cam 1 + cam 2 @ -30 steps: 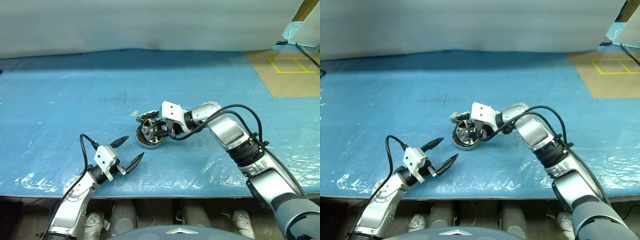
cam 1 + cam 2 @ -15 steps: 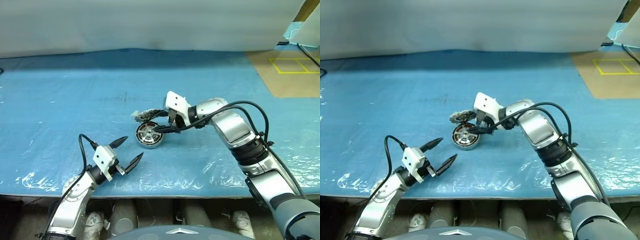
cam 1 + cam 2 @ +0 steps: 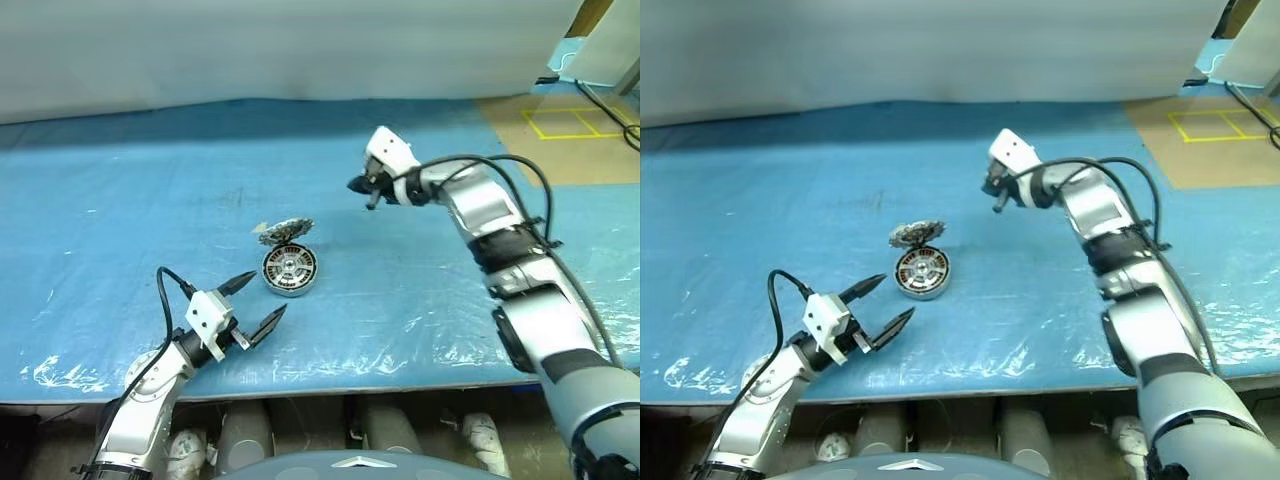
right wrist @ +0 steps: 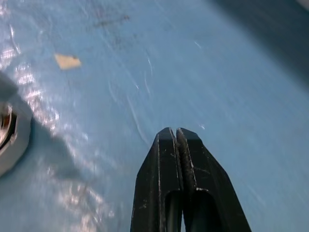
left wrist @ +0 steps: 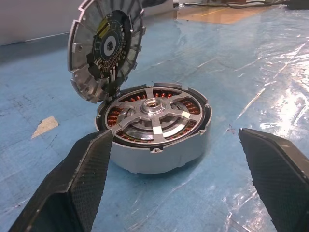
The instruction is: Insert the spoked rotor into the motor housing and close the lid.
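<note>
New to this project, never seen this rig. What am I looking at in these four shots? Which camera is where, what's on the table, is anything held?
It is a humanoid robot with two arms, each ending in a gripper of two black fingers. The two wide pictures come from a stereo camera on its head, looking down over the arms. The other two come from cameras on the wrists, looking along each gripper's fingers.

On the blue plastic-covered table sits the motor housing, a round silver puck with copper windings. The spoked rotor is seated inside it. The lid stands tilted up, open, joined to the housing's rim.

The left gripper is open and empty, with the housing in front of it. The right gripper is shut, empty, raised above the table away from the housing.
</note>
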Controlling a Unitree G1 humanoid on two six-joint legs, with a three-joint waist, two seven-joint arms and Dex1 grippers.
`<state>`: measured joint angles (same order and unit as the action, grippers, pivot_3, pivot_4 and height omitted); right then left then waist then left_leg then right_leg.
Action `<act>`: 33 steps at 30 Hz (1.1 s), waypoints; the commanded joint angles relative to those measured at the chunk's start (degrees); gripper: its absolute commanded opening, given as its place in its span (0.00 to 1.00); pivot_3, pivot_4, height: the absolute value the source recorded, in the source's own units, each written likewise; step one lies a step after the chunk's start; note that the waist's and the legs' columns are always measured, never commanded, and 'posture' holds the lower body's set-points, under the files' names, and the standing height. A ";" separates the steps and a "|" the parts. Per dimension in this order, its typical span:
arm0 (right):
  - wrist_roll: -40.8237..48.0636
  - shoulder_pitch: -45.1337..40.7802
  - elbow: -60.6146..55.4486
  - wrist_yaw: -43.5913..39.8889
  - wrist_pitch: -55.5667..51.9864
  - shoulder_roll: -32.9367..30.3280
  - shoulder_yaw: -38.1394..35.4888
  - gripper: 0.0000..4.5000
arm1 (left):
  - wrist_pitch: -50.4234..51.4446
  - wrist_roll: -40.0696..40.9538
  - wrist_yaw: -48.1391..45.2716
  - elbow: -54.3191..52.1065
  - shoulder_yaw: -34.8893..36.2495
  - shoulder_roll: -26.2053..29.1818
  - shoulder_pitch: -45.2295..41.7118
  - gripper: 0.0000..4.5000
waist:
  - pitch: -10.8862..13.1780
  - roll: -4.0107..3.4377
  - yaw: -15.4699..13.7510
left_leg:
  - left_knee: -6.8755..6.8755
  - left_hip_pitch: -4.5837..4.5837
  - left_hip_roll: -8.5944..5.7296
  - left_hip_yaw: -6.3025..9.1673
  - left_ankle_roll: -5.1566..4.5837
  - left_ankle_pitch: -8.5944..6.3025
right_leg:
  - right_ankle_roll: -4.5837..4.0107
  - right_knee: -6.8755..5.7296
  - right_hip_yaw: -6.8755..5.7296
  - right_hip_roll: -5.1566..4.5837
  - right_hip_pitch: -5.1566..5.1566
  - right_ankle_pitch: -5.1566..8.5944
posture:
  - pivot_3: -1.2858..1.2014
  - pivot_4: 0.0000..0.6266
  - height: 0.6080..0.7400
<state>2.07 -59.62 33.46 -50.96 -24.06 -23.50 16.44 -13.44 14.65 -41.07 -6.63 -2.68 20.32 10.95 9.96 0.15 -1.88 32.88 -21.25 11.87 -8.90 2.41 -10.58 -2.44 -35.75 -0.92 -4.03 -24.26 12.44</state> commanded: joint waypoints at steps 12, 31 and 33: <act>8.90 -7.47 17.03 -29.28 -3.81 9.90 -6.11 0.01 | -2.41 0.48 -0.10 -0.98 1.25 0.71 1.85 0.98 | 0.01 -0.02 -1.30 | 0.20 -0.65 0.14 0.10 -0.11 -0.02 | -0.04 -0.01 -0.36 -0.12 -0.35 -0.01 | 0.52 0.24 1.00; 10.60 16.46 -14.51 -23.53 -19.90 10.54 0.41 0.01 | -2.05 0.69 -1.03 1.01 1.32 1.50 -0.49 0.98 | 0.00 0.00 -2.06 | 0.22 -0.29 0.36 0.05 -0.06 -0.02 | -0.04 0.01 -0.30 -0.09 -0.02 -0.01 | 0.52 0.24 1.00; 10.48 18.85 -17.07 -21.43 -20.13 10.77 1.16 0.01 | -1.98 0.75 -1.16 1.07 1.41 1.57 -0.48 0.98 | 0.00 0.00 -2.06 | 0.21 -0.29 0.35 0.05 -0.03 -0.01 | -0.03 0.01 -0.30 -0.09 -0.02 -0.01 | 0.52 0.24 1.00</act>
<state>11.63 -41.42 19.35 -73.94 -43.74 -12.95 17.25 -14.78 14.68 -42.06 -4.93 -1.99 21.43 10.65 9.96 0.14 -3.94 33.09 -21.52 12.22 -8.85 2.38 -10.58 -2.47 -35.74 -1.21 -4.12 -24.26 12.44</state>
